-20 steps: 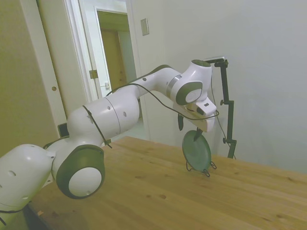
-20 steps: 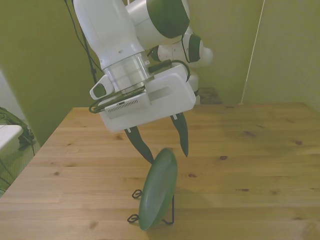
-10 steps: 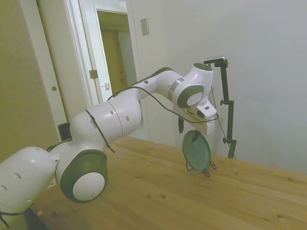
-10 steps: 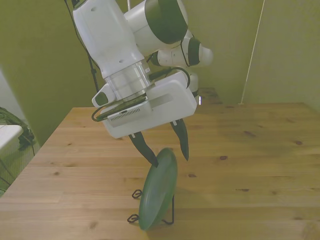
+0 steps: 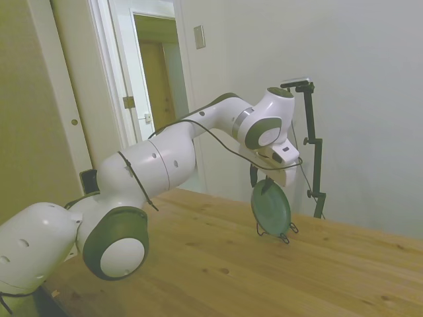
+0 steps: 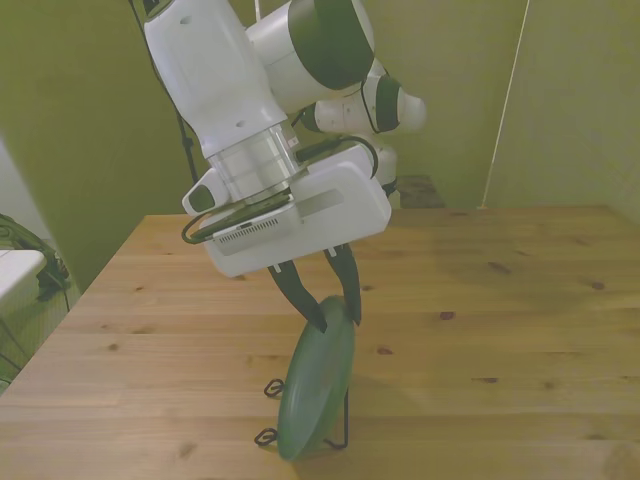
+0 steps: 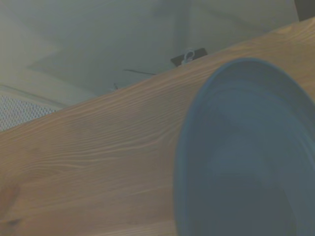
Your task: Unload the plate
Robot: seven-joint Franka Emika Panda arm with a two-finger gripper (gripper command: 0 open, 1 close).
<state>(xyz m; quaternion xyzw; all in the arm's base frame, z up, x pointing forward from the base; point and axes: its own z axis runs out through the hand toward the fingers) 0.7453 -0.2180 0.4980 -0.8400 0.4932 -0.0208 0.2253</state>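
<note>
Plate position: the grey-green plate (image 6: 318, 392) stands on edge in a thin black wire stand (image 6: 300, 425) on the wooden table (image 6: 520, 330), near the table's 6 o'clock edge in the front view.
Plate tilt: it leans with its top rim toward 1 o'clock in the front view; its face shows almost round in the side view (image 5: 270, 209), so the disc's plane runs roughly across that camera's sightline in the front view.
Plate from claw: directly below; the rim's highest part lies at 6 o'clock from the gripper (image 6: 332, 312).
Claw approach: the arm comes down from 11 o'clock in the front view, with the two dark fingers pointing down, one on each face of the plate.
Claw state: the fingers are drawn in close about the top rim and appear to pinch it; I judge it clenched on the plate.
Plate base: its lower rim sits in the stand, not lifted out.
Wrist view: the plate (image 7: 246, 152) fills one side, with bare table beside it.
Coming move, as a judgement: the way out is up along the plate's own plane, toward 12 to 1 o'clock, so the rim clears the wire loops without dragging the stand.
</note>
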